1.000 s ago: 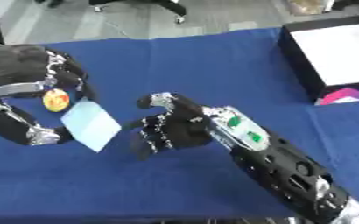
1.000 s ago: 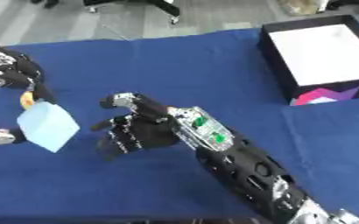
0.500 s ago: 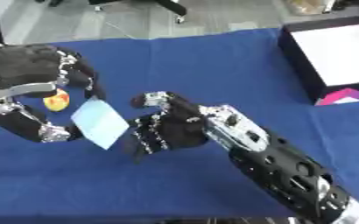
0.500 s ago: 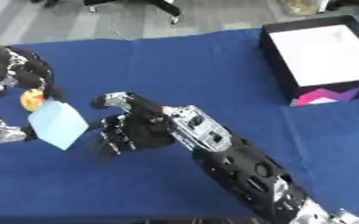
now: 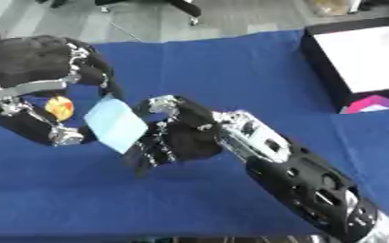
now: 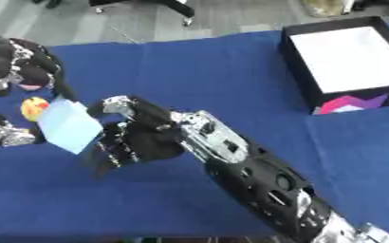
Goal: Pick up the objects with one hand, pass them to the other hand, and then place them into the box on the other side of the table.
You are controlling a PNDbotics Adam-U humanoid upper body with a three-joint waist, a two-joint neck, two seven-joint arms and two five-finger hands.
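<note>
Left hand (image 5: 40, 90): curled round a pale blue block (image 5: 115, 124), held tilted above the blue table (image 5: 231, 61); a small yellow-orange object (image 5: 59, 107) showed beside its fingers — what it was could not be told.
Right hand (image 5: 177, 137): fingers spread and relaxed, holding nothing; palm just beside the block's lower edge, seemingly touching it.
Step in hand: the hand-over, judged not yet done.
Doing it well: the right fingers ought to close on the block's free side before the left lets go; the block being thick and flat-sided, a pinch across its faces looked safest.
Box (image 6: 347, 61): open, black with a white floor, at the table's far right — well apart from both hands.
</note>
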